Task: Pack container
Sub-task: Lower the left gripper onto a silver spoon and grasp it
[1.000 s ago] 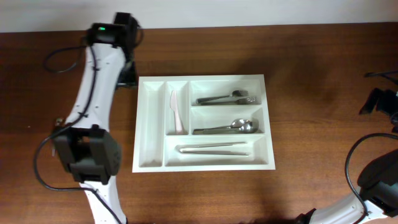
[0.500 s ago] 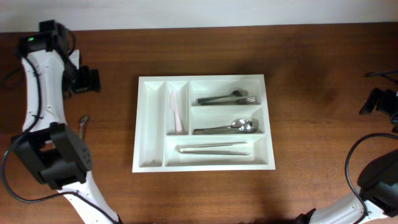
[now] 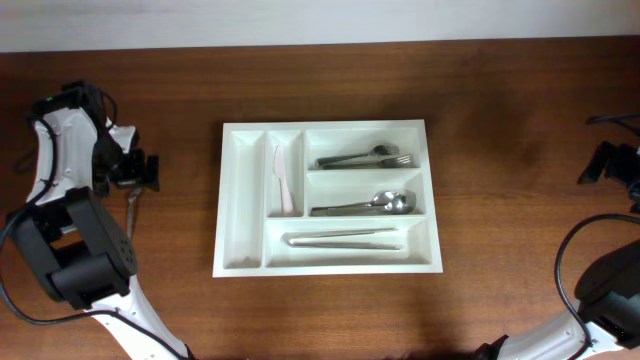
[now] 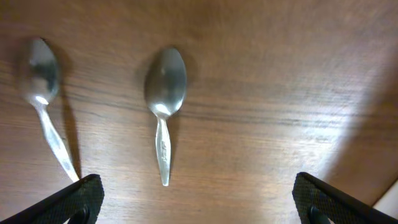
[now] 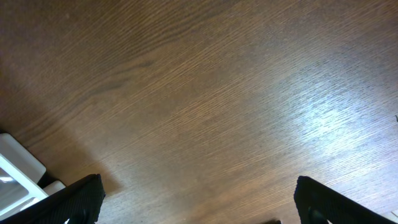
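Note:
The white cutlery tray (image 3: 241,200) lies at the table's middle. It holds a white plastic knife (image 3: 283,180) in its second narrow slot, forks (image 3: 365,158) in the top wide slot, spoons (image 3: 365,206) in the middle one and a long metal piece (image 3: 345,239) in the bottom one. My left gripper (image 3: 135,175) is open and empty, left of the tray. In the left wrist view it (image 4: 199,208) hovers over two loose metal spoons, one central (image 4: 165,106) and one at the left (image 4: 43,93). My right gripper (image 5: 196,205) is open and empty over bare wood at the far right (image 3: 608,160).
One loose spoon (image 3: 130,208) shows on the table just below the left gripper in the overhead view. A white object's corner (image 5: 15,168) shows at the lower left of the right wrist view. Cables hang by both arms at the table's sides.
My left arm has swung from the tray's far left corner out to the left and down, and now sits over the loose spoons. The right arm has not moved.

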Robot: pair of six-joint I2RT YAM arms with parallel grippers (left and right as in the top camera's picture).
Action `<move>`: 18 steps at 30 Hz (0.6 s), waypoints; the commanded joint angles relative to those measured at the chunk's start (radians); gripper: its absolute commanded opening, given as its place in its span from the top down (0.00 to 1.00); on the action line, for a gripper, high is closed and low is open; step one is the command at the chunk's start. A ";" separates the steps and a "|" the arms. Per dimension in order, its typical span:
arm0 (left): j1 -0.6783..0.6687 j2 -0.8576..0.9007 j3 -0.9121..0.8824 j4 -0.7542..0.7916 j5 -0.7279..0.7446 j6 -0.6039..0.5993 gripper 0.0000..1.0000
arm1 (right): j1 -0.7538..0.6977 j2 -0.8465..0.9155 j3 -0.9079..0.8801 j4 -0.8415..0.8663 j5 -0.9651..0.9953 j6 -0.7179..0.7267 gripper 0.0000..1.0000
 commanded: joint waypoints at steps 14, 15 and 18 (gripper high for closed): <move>0.046 0.009 -0.137 0.071 -0.012 0.029 0.01 | -0.005 -0.016 -0.003 0.001 -0.006 0.012 0.01; 0.046 0.009 -0.141 0.076 -0.012 0.029 0.01 | -0.005 -0.016 -0.003 0.001 -0.006 0.012 0.01; 0.046 0.010 -0.163 0.109 -0.013 0.029 0.01 | -0.005 -0.016 -0.003 0.001 -0.006 0.012 0.01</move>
